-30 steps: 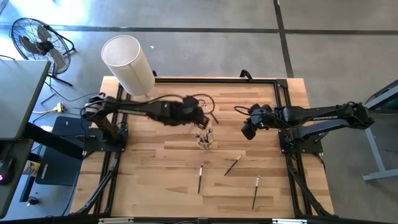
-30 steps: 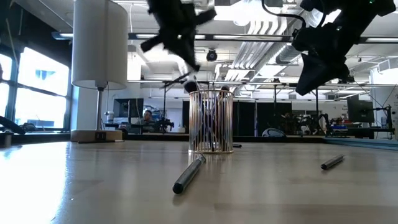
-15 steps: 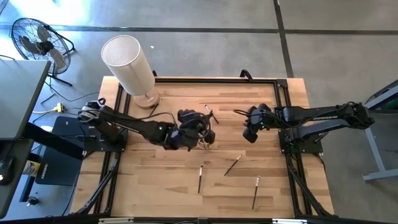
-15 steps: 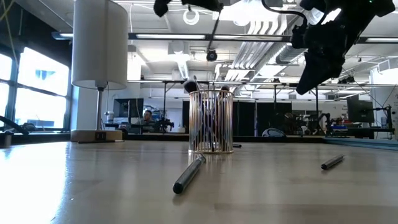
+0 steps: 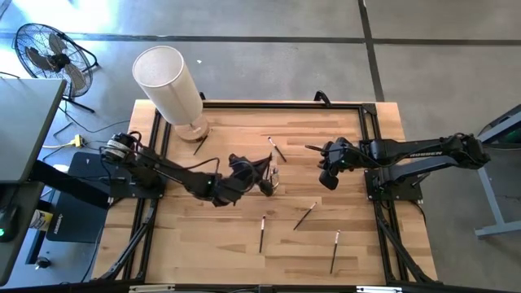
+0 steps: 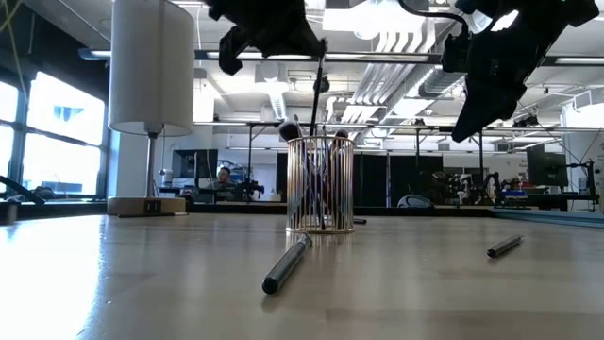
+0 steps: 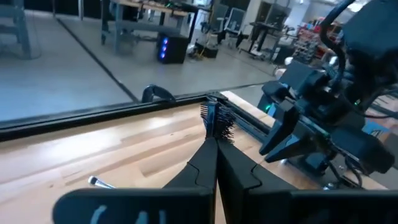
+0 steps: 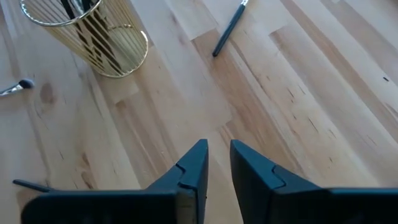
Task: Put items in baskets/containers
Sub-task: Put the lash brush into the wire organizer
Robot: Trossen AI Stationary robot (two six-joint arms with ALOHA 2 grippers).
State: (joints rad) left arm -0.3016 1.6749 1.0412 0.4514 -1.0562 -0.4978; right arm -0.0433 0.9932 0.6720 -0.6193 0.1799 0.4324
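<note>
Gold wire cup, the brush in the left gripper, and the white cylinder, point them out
gold wire cup (image 6: 320, 184): low view, wire wall.
brush (image 7: 217, 122): left wrist view, bristles.
white cylinder (image 5: 168, 84): high view, side wall.

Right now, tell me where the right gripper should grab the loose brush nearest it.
Take the brush at mid-handle, straight down from above, fingers across its length. It lies flat and diagonal on the table, thin, nothing touching it, so only its long sides offer a grip.

A white cylinder (image 5: 168, 84) stands at the table's (image 5: 228, 240) far corner — a floor fan (image 5: 47, 49) beyond it.
</note>
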